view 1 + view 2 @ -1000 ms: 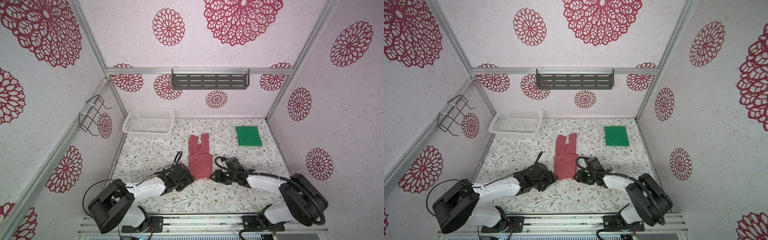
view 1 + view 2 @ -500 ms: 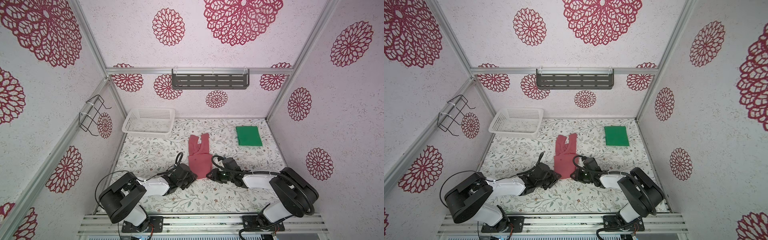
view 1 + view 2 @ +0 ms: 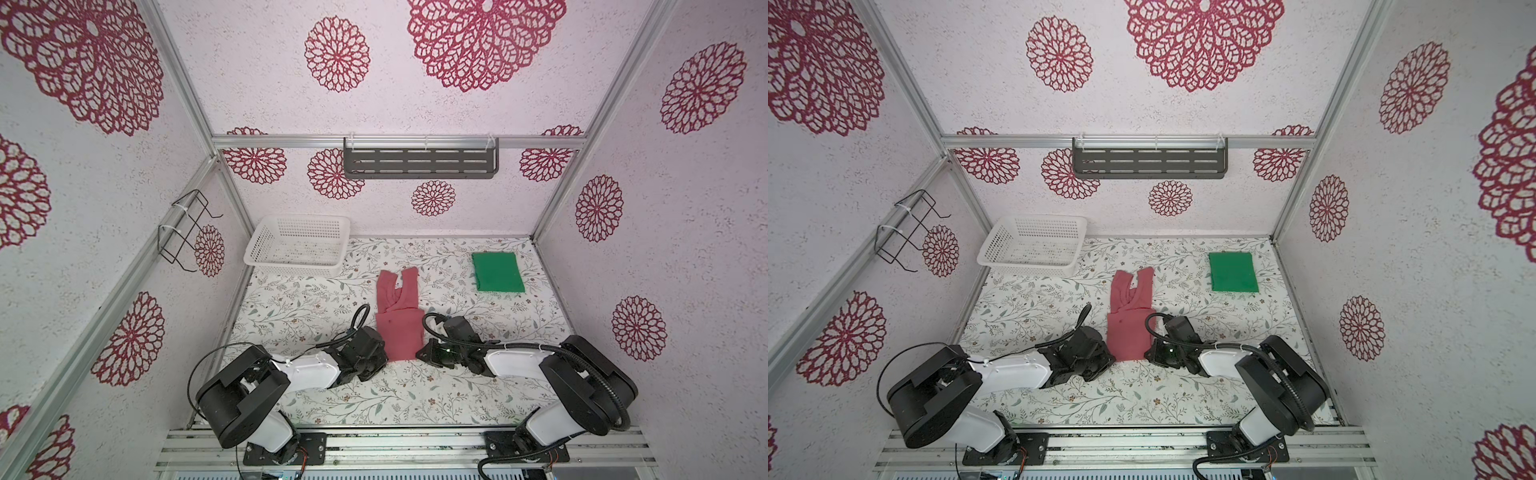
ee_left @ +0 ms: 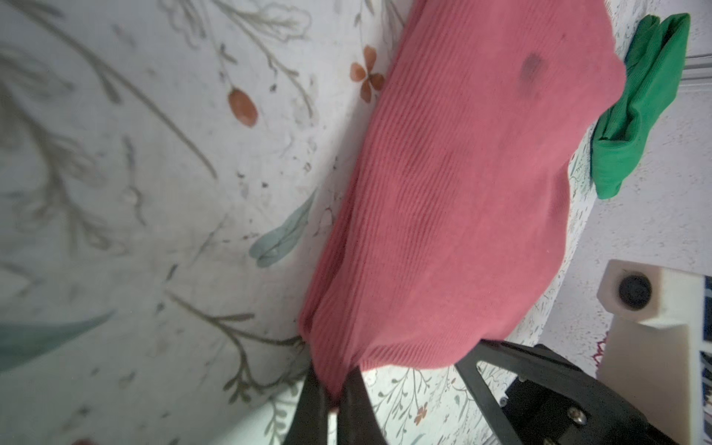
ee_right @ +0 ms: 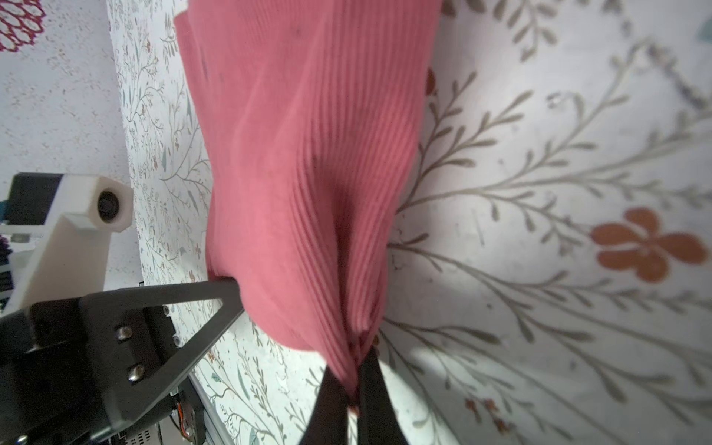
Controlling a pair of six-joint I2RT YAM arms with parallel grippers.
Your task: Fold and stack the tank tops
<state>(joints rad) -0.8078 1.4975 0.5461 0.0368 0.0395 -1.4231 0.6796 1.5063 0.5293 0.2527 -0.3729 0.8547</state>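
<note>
Left gripper [image 4: 332, 389]: fingers pressed together, pinching a corner of the near hem of the rose-red tank top [image 4: 443, 192]. Right gripper [image 5: 352, 371]: fingers pressed together, pinching the opposite corner of the same hem, where the ribbed knit bunches into pleats.

Only the wrist views show these pinches. In both top views the gripper bodies cover the fingertips, and only their positions can be read: left gripper [image 3: 383, 358] at the left hem corner, right gripper [image 3: 420, 355] at the right one.

The top views show the whole garment. The rose-red tank top [image 3: 399, 332] lies mid-table as a narrow strip, with its straps toward the back wall and its hem toward the arm bases. The green tank top [image 3: 497, 272] lies well apart from it at back right as a flat folded rectangle. The left wrist view shows its stacked layers edge-on [image 4: 639, 104].

Surface: a table cover [image 3: 353, 399] with a floral print. Enclosure: white walls [image 3: 249, 62] with red rosettes.

Count:
- arms: two
- tank tops: two
- white perforated basket [image 3: 293, 267], back left: one
- dark slotted shelf [image 3: 419, 163] on the back wall: one
- wire rack [image 3: 187, 232] on the left wall: one
</note>
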